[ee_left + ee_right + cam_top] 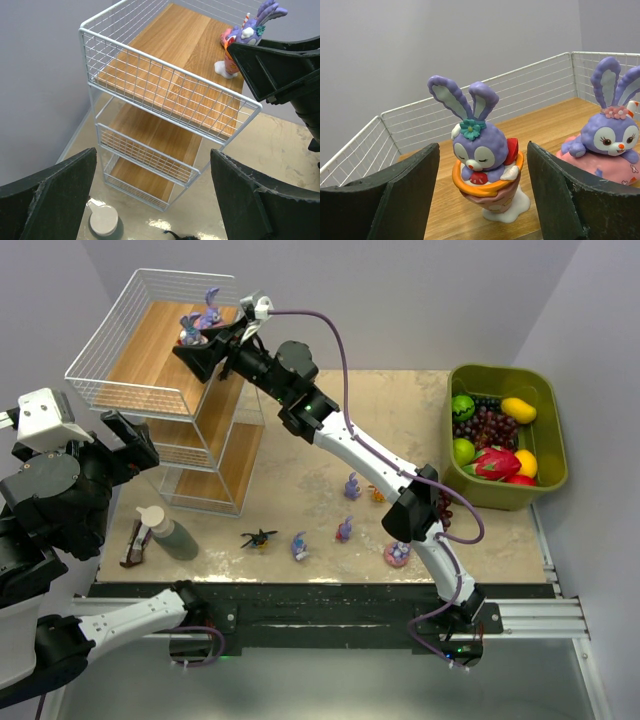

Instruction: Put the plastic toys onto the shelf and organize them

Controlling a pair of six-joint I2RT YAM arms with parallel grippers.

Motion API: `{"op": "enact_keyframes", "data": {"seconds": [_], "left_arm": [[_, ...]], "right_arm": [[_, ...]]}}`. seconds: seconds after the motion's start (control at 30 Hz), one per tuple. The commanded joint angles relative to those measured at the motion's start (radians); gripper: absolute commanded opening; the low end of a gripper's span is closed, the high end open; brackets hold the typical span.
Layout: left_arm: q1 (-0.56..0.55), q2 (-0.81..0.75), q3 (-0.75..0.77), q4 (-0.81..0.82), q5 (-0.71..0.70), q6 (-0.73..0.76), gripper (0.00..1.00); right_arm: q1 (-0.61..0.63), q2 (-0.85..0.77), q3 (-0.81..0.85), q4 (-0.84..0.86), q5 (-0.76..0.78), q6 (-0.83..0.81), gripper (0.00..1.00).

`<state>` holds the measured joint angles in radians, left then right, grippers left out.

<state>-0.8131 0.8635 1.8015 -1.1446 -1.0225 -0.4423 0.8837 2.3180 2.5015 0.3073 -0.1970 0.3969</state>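
The shelf [150, 360] stands at the far left, a white wire rack with wooden boards. My right gripper [200, 343] is open over its top tier. In the right wrist view its fingers [400, 200] stand either side of a purple bunny in an orange cup [487, 165], with a gap on both sides. The toy stands upright on the board. A bunny on a pink base [607, 142] stands beside it. Several toys stay on the table: a black insect [258, 538], bunnies [299, 546] [345, 530] [352, 486], one on a pink base [397, 554], an orange one [376, 494]. My left gripper [152, 195] is open and empty, left of the shelf [170, 95].
An olive-green bin [548, 480] with colourful fruit sits at the right. A dark bottle with a white cap [165, 530] lies in front of the shelf, and shows in the left wrist view [104, 220]. A dark grape bunch [445, 508] lies beside the right arm.
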Motion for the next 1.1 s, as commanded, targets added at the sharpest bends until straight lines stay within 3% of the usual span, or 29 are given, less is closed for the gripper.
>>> {"op": "enact_keyframes", "data": {"seconds": [0.0,0.57,0.87,1.07], "left_arm": [[-0.001,-0.008,-0.002,0.009,-0.021,0.001,1.0],[-0.001,-0.003,0.004,0.052,-0.007,0.043,1.0],[-0.001,0.002,0.006,0.08,0.009,0.076,1.0],[-0.001,0.005,0.009,0.105,0.042,0.089,0.99]], "right_arm": [[0.006,-0.037,0.046,0.03,0.002,-0.033,0.74],[0.006,-0.14,-0.049,-0.01,0.016,-0.067,0.77],[0.004,-0.265,-0.211,-0.019,0.021,-0.095,0.8],[0.003,-0.433,-0.389,-0.074,0.028,-0.135,0.81]]}}
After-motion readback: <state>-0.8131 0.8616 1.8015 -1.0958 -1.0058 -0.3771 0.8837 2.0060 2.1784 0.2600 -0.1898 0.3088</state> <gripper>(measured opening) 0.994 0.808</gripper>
